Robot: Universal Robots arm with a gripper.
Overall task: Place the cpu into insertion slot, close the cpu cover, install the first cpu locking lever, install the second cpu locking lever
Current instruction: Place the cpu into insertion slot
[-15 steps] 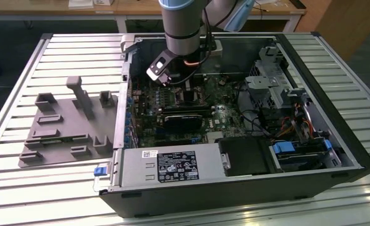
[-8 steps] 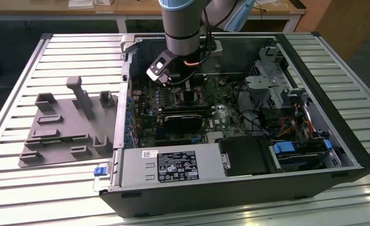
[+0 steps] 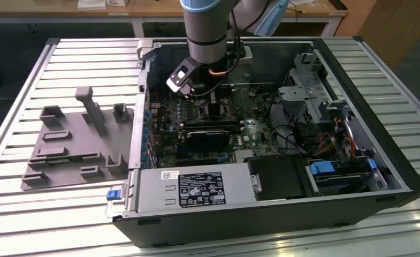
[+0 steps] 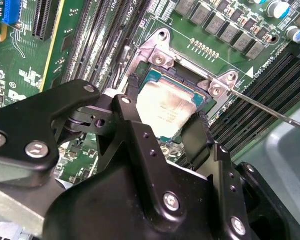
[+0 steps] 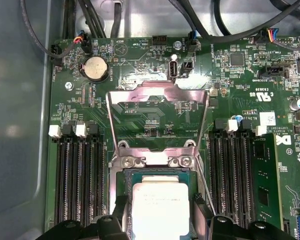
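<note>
the gripper (image 5: 160, 204) has its two black fingers (image 4: 196, 136) open on either side of the cpu (image 4: 166, 106). in both wrist views we see the cpu lying silver top up inside the insertion slot (image 5: 155, 173). the second wrist view looks past the gripper's body at a slant and gives us the finger beside each edge, plus a thin metal rod (image 4: 270, 110) running away from a corner of the socket bracket. the first wrist view gives us the cpu cover (image 5: 157, 93), folded back from the slot on its hinge. there we see the green motherboard (image 5: 140, 60) through the cover's cut-out, black memory slots (image 5: 77, 180) on both sides and a coin battery (image 5: 96, 68) further off. the exterior view gives us the wider setting: the arm (image 3: 208, 32) reaches down into an open computer case (image 3: 381, 176) lying on a slatted table (image 3: 24, 59), with a grey fixture plate (image 3: 63, 155) beside the case on the exterior view's left.
</note>
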